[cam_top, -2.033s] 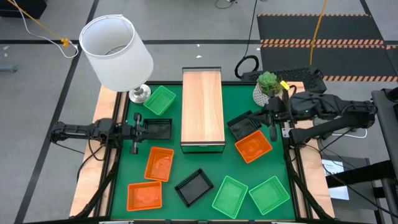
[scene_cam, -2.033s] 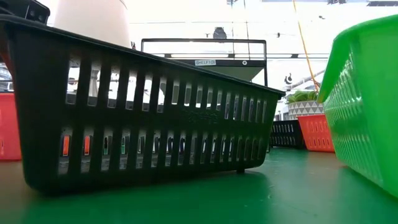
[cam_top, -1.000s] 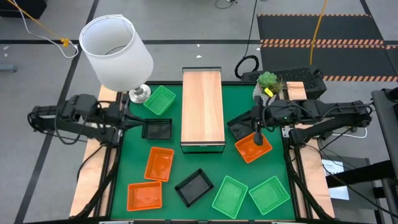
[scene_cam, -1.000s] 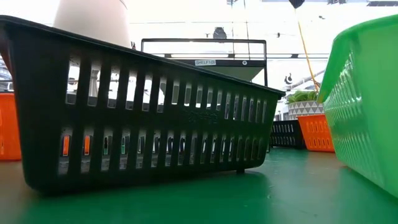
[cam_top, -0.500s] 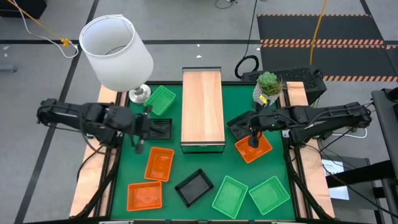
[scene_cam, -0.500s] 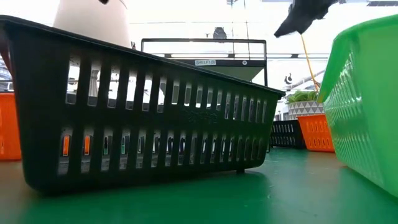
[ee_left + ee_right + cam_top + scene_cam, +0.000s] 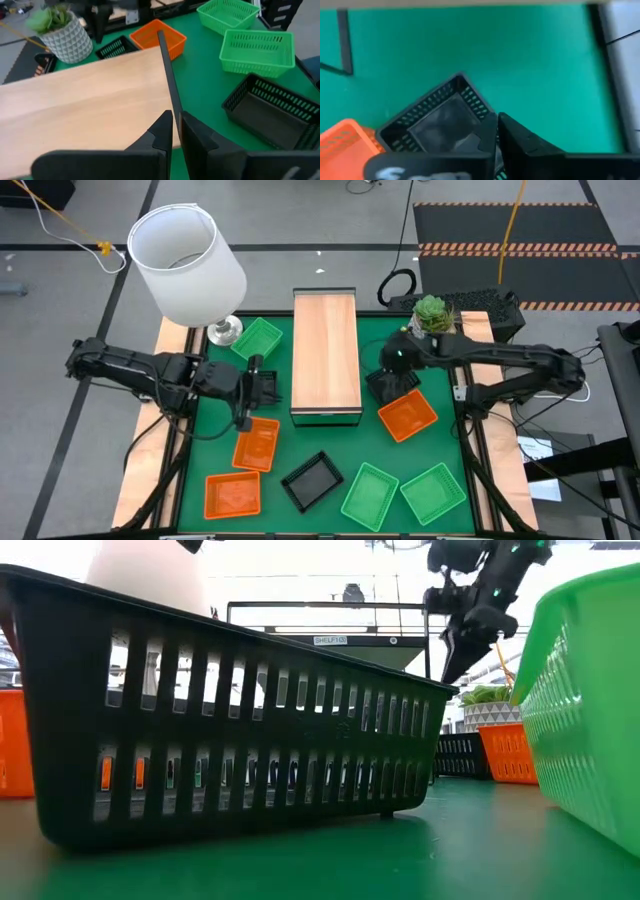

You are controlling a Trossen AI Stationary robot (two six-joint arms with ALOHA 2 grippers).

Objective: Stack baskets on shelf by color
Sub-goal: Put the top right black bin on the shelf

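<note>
Shelf (image 7: 326, 355) lies bare mid-tabletop (image 7: 340, 442); no baskets stacked yet, all scattered on the green. Right hand (image 7: 496, 131), fingers nearly together and empty, hangs over black basket (image 7: 388, 385) by the orange basket (image 7: 408, 416), prob. lined up to pick it. Left hand (image 7: 176, 131), fingers narrow and empty, sits near shelf's left edge, above another black basket (image 7: 256, 387).

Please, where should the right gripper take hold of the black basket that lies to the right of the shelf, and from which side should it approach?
Probably one thin rim wall of the black basket, from straight above: it sits upright with its open side up, and an orange basket lies close beside it. The right gripper, jaws nearly shut, must open first.
</note>
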